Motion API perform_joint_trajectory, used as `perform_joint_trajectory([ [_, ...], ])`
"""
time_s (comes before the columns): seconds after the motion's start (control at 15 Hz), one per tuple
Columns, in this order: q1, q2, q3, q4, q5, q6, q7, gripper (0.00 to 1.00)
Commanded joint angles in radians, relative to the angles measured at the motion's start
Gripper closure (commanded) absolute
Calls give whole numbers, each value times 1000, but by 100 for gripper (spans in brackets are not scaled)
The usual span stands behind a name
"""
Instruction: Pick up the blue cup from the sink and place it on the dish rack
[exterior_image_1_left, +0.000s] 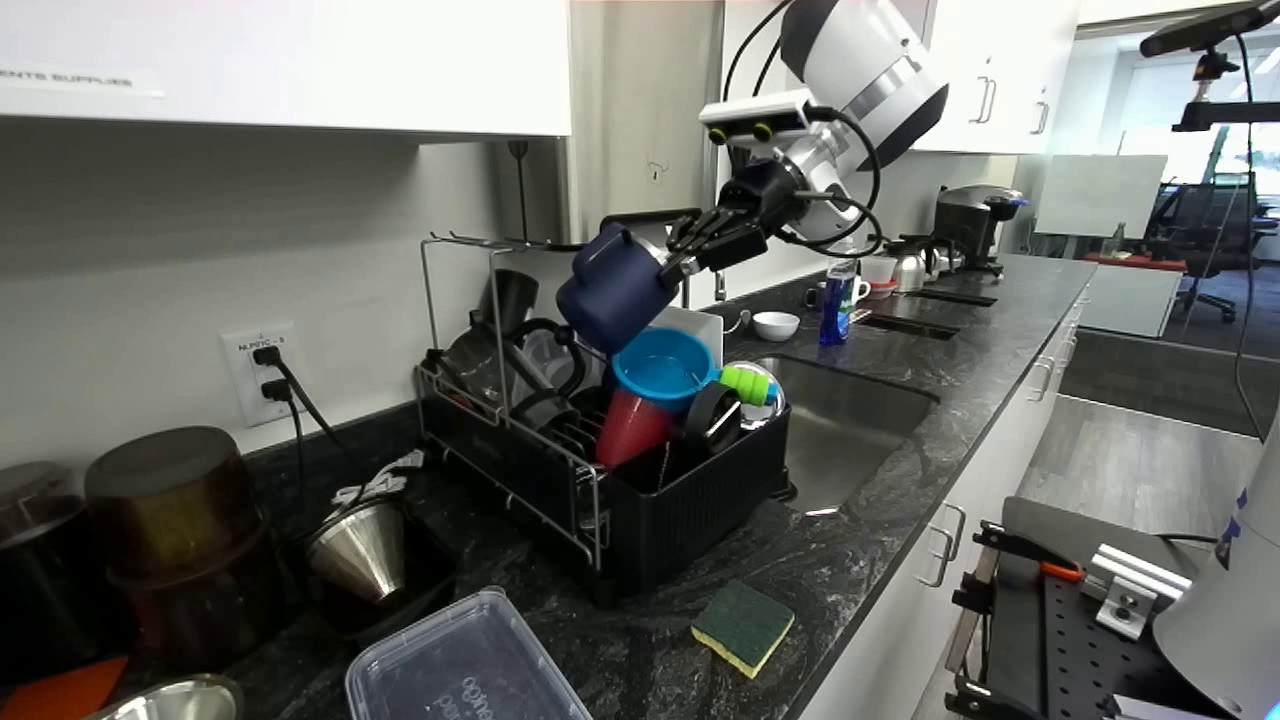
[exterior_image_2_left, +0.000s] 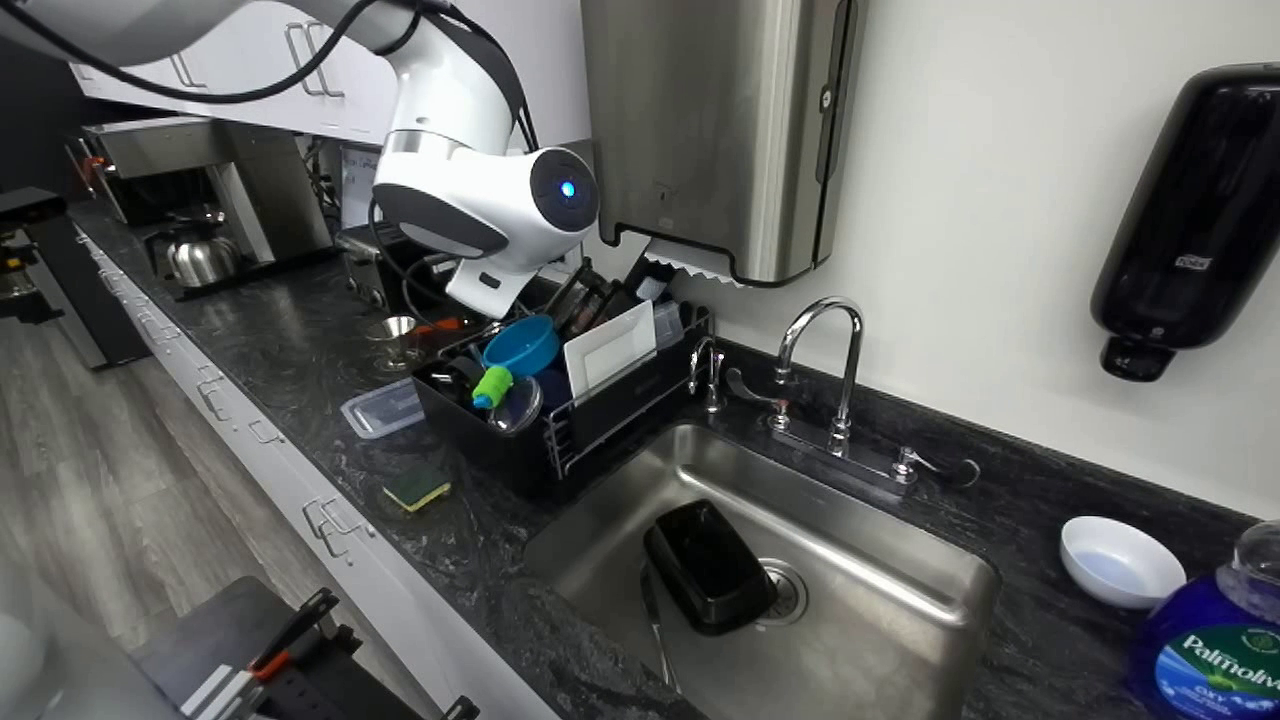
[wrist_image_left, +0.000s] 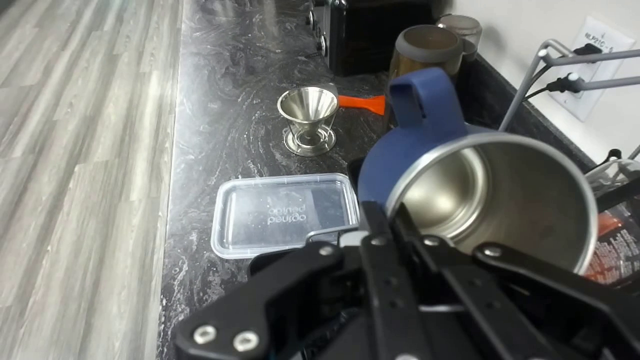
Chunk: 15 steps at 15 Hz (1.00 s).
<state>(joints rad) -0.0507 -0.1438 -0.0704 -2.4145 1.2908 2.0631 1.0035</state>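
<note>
The dark blue cup (exterior_image_1_left: 612, 292) hangs tilted above the black dish rack (exterior_image_1_left: 690, 515), apart from the counter. My gripper (wrist_image_left: 388, 209) is shut on the cup's rim, one finger inside and one outside. In the wrist view the blue cup (wrist_image_left: 430, 120) turns its steel-lined mouth towards the camera, its handle pointing up and away. An exterior view shows the gripper (exterior_image_1_left: 675, 262) reaching in from the right. The steel sink (exterior_image_2_left: 880, 620) lies beside the rack. In the other exterior view, the robot's own wrist hides the gripper's fingers.
The rack holds a light-blue bowl (exterior_image_1_left: 663, 365), a red cup (exterior_image_1_left: 632, 430), a white plate (exterior_image_2_left: 612, 350) and dark dishes. A black container (exterior_image_2_left: 710, 565) lies in the sink. A sponge (exterior_image_1_left: 743, 625) and clear lid (wrist_image_left: 285, 215) rest on the counter. A paper towel dispenser (exterior_image_2_left: 710, 130) hangs near the arm.
</note>
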Motion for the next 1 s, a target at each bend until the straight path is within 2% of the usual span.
perform_joint_trajectory([
  [0.0,-12,1,10,1,0,-3,0,93],
  [0.47,-12,1,10,1,0,-3,0,93],
  [0.53,-12,1,10,1,0,-3,0,98],
  [0.93,-4,6,20,2,27,4,20,98],
])
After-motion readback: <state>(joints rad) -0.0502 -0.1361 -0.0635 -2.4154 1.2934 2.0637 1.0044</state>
